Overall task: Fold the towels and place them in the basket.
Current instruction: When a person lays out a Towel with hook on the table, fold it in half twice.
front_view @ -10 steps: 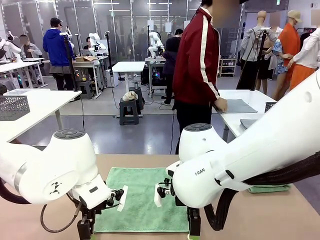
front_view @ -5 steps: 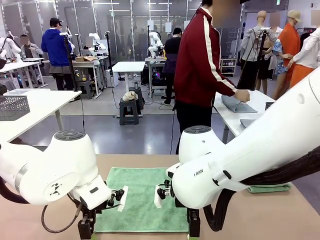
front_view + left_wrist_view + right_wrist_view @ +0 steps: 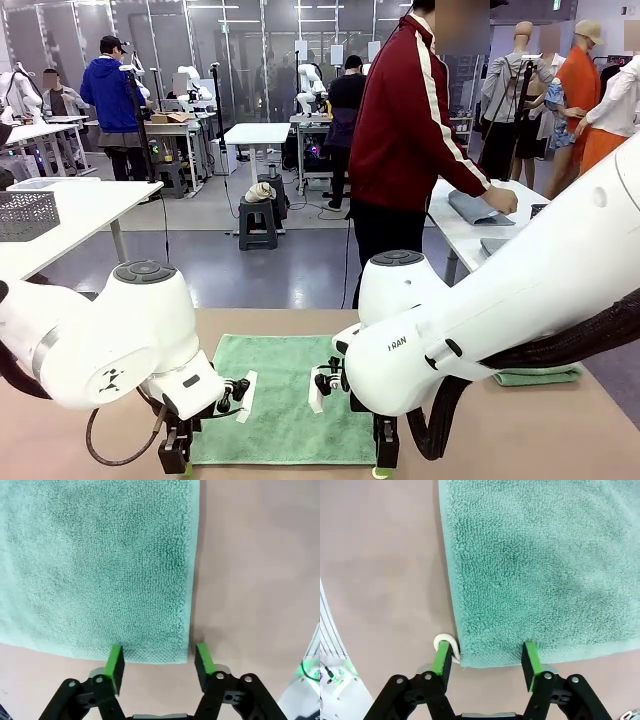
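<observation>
The floor (image 3: 290, 270) is grey and shiny. White tables (image 3: 258, 133) stand around the big room, and a black stool (image 3: 258, 225) sits by one.

Two towels lie on my table (image 3: 570, 435): a flat towel (image 3: 285, 400) and a folded towel (image 3: 540, 377). I have two grippers, the left gripper (image 3: 158, 654) and the right gripper (image 3: 485, 654). One basket (image 3: 28, 212) stands farther off.

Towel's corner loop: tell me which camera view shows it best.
Right wrist view. The pale loop lies close at the corner of the towel, beside one finger of the open right gripper. The front view has that corner behind the right arm; the left wrist view looks at the towel's other near corner.
</observation>
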Motion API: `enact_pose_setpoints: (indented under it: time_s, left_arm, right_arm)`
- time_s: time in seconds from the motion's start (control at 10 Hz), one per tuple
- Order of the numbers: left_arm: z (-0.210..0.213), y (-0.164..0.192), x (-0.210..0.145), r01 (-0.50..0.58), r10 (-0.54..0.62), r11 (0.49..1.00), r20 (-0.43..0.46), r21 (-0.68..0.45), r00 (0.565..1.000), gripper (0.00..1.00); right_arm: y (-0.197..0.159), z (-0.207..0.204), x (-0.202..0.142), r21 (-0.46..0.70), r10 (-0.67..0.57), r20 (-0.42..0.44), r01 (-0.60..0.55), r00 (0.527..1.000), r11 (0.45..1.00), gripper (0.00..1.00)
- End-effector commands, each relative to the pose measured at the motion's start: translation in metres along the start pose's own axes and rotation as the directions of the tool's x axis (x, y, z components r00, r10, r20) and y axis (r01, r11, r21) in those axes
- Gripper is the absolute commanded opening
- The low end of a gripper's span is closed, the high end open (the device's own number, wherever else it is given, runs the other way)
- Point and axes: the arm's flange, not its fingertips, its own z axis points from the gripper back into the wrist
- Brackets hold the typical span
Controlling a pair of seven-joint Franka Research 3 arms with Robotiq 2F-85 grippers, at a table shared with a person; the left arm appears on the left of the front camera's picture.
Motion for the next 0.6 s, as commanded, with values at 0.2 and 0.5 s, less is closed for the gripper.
enact_pose_setpoints:
  time_s: [0.2,0.5]
  left_arm:
    - [-0.0044,0.0077,0.0078,-0.012,0.012,0.999,-0.015,0.040,1.000,0.36]
    - [-0.0027,0.0091,0.0087,-0.010,0.010,0.999,-0.013,0.035,1.000,0.02]
  right_arm:
    - [-0.0004,-0.0030,-0.0017,-0.003,0.012,0.016,-0.012,1.000,1.000,0.15]
    - [-0.0010,-0.0021,-0.0018,0.000,0.014,0.016,-0.014,1.000,1.000,0.09]
